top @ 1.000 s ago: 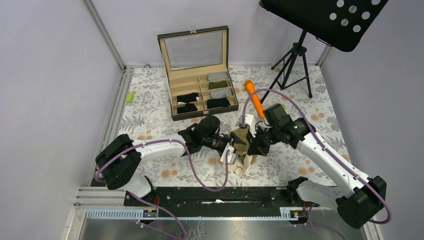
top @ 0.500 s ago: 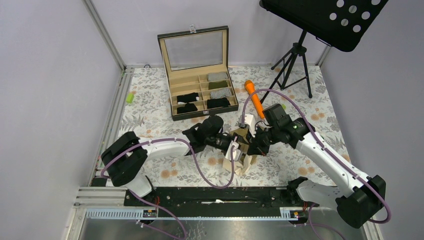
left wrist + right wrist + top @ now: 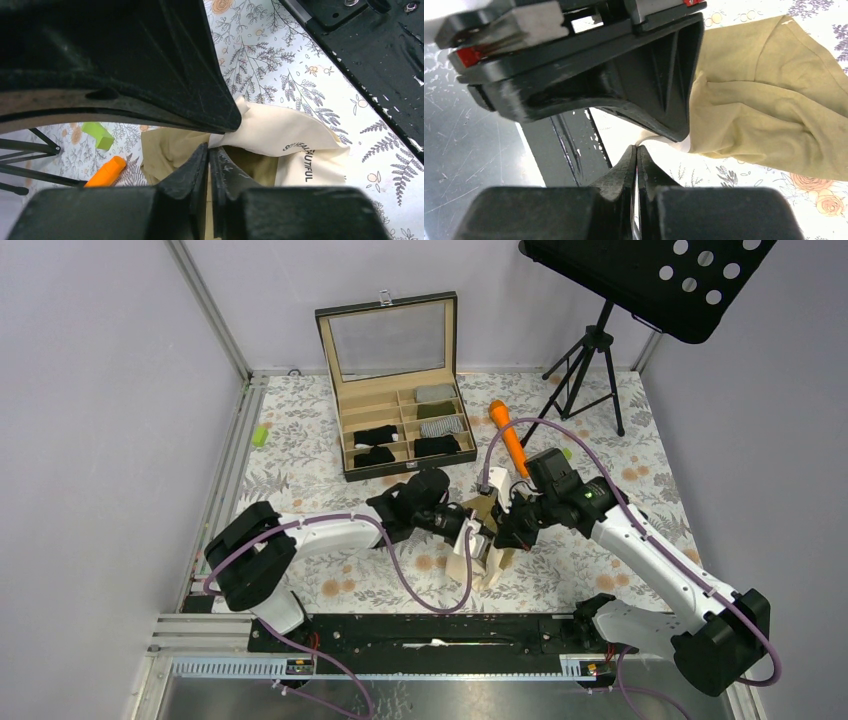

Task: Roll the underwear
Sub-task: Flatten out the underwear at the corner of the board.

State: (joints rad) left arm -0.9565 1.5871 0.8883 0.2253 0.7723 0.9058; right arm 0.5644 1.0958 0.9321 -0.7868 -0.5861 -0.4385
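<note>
- Between the two fingertips, which meet almost tip to tip, hangs the olive-tan underwear (image 3: 483,510). The left hand (image 3: 208,148) is clenched on its pale edge. The right hand (image 3: 637,148) is clenched on a thin white strip of that edge from the opposite side.
- Neither hand is nearer, since both touch the cloth at nearly one spot.
- From that pinch the cloth falls away below both hands and back toward the arms' bases, its lower folds resting on the surface (image 3: 300,480).
- It is bunched, so I cannot tell for sure how its long axis lies; it seems to run from the pinch toward the bases.
- Behind the hands, the black rail (image 3: 430,632) marks the near limit.
- Just beyond the right hand lies the orange stick (image 3: 511,445), and beyond the left hand stands the open box (image 3: 348,455).
- My judgement is that the hands must draw apart to spread the cloth flat before rolling. The freest room lies on the left hand's outer side.
</note>
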